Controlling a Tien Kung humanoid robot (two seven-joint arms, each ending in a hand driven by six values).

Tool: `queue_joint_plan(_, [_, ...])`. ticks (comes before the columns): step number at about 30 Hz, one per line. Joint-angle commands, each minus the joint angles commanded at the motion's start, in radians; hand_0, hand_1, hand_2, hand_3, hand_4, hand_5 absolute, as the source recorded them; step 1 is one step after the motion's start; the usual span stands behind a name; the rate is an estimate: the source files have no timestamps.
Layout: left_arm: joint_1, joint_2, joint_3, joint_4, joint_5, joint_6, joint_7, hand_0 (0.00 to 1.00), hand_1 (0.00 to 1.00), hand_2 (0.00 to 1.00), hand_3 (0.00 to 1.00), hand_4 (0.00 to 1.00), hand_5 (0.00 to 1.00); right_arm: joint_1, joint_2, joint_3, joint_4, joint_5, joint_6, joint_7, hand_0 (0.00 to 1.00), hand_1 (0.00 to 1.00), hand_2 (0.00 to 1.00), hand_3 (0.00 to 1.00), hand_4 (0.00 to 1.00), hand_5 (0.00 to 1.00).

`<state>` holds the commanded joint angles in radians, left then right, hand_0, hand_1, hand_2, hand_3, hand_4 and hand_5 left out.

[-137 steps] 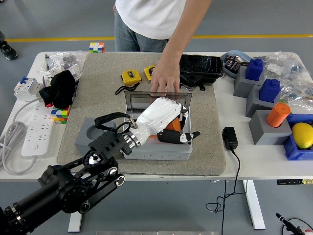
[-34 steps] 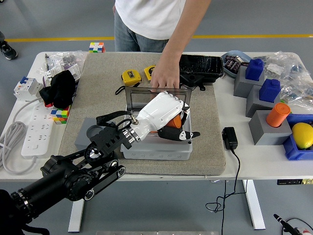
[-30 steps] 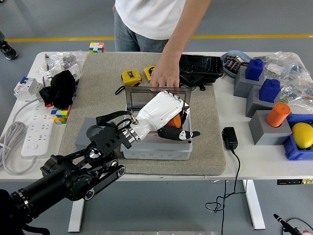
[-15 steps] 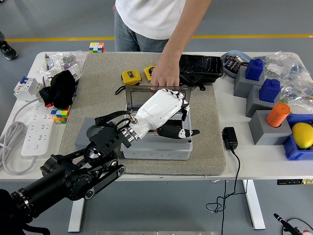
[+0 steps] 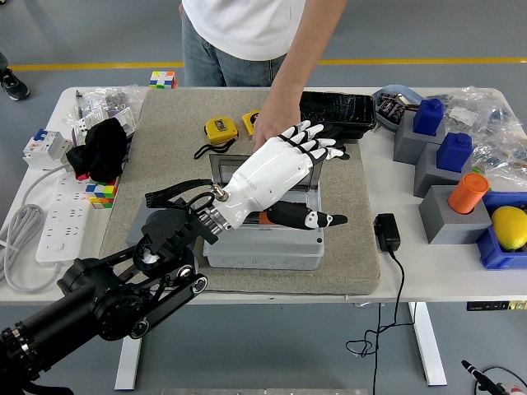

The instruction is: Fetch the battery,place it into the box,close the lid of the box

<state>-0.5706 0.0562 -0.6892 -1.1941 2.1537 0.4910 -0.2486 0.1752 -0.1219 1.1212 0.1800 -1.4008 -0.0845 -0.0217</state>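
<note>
A grey box stands on the beige mat with its clear lid upright at the back. A bit of the orange battery shows inside the box, under my palm. My left hand, white with black fingertips, hovers over the box with fingers spread toward the lid's top edge and the thumb pointing right; it holds nothing. A person's hand rests at the top of the lid from the far side.
Behind the box lie two yellow tape measures and a black case. A black adapter with its cable sits right of the mat. Grey blocks with blue and orange pieces stand at the right, a power strip at the left.
My left hand has lifted out of the box and opened, its fingers now fanned up past the lid's top. The orange battery stays in the box. The person's hand keeps to the lid.
</note>
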Motion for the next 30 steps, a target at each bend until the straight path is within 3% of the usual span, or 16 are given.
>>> queue_joint_plan(7, [0.002,0.007,-0.035,-0.056,-0.023,-0.04,0.026,0.998,0.998,0.981,0.903,0.998,0.998,-0.001,0.002,-0.003,0.0,0.001,0.0,-0.001,0.845,0.78,0.762,0.815,0.998,0.998])
queue_joint_plan(14, [-0.004,0.013,-0.099,-0.031,-0.053,-0.219,0.135,0.998,0.998,0.997,0.938,0.998,0.998,-0.002,0.003,-0.005,0.0,0.002,0.0,-0.001,0.845,0.78,0.762,0.815,0.998,0.998])
queue_joint_plan(15, [-0.005,0.014,-0.107,-0.031,-0.051,-0.244,0.151,0.998,0.928,0.879,0.839,0.998,0.998,-0.002,0.002,-0.002,0.0,0.0,0.0,-0.001,0.845,0.78,0.762,0.815,0.998,0.998])
queue_joint_plan(16, [-0.005,0.015,-0.114,-0.031,-0.05,-0.272,0.17,0.998,0.928,0.879,0.839,0.998,0.998,-0.002,0.003,0.004,0.0,-0.005,0.0,-0.003,0.845,0.78,0.762,0.815,0.998,0.998])
queue_joint_plan(20, [-0.006,0.019,-0.128,-0.039,-0.044,-0.318,0.194,0.998,0.928,0.879,0.839,0.998,0.998,-0.001,0.002,0.008,0.0,-0.008,0.0,-0.003,0.845,0.78,0.762,0.815,0.998,0.998])
queue_joint_plan(21, [-0.006,0.019,-0.131,-0.043,-0.042,-0.324,0.199,0.701,0.693,0.684,0.691,0.998,0.998,0.0,0.002,0.006,0.0,-0.004,0.0,-0.002,0.845,0.78,0.762,0.815,0.998,0.998])
queue_joint_plan(27, [0.004,0.026,-0.133,-0.082,-0.029,-0.382,0.252,0.701,0.693,0.684,0.691,0.998,0.998,0.003,0.002,0.001,0.0,0.004,-0.001,0.0,0.845,0.78,0.762,0.815,0.998,0.998])
queue_joint_plan(28, [0.007,0.029,-0.133,-0.095,-0.029,-0.407,0.272,0.407,0.587,0.589,0.556,0.998,0.998,0.003,0.002,0.002,0.0,0.004,-0.002,0.0,0.845,0.78,0.762,0.815,0.998,0.998])
queue_joint_plan(30, [0.011,0.037,-0.135,-0.117,-0.027,-0.47,0.317,0.407,0.587,0.589,0.556,0.998,0.998,0.002,0.002,0.006,0.0,0.0,-0.001,-0.001,0.845,0.78,0.762,0.815,0.998,0.998])
